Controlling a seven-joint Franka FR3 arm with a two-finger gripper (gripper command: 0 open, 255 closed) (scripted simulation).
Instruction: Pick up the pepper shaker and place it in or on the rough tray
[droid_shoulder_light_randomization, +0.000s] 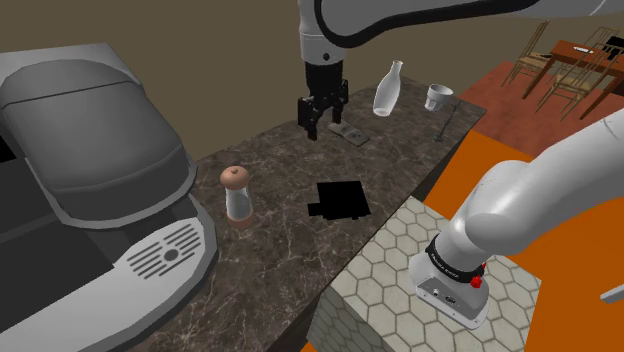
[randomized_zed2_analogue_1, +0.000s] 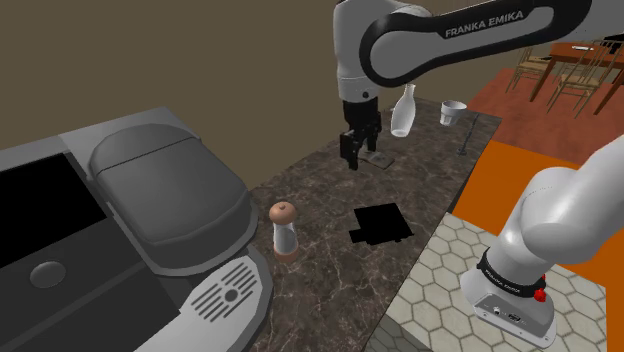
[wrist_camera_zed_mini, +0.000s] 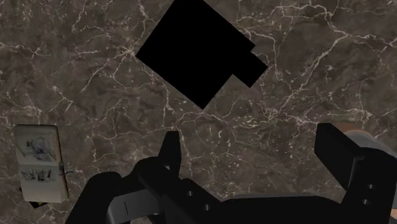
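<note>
Dark marbled counter carries the pepper shaker, upright near the grey appliance and well apart from the gripper; nothing is grasped, so pick-up, transfer and placement all remain. Placement target is judged to be the flat black tray between shaker and stand, though a small pale rectangular piece just beside the gripper cannot be ruled out. Arm reaches over the counter's far part, wrist pointing straight down, fingers apart and empty above bare surface
</note>
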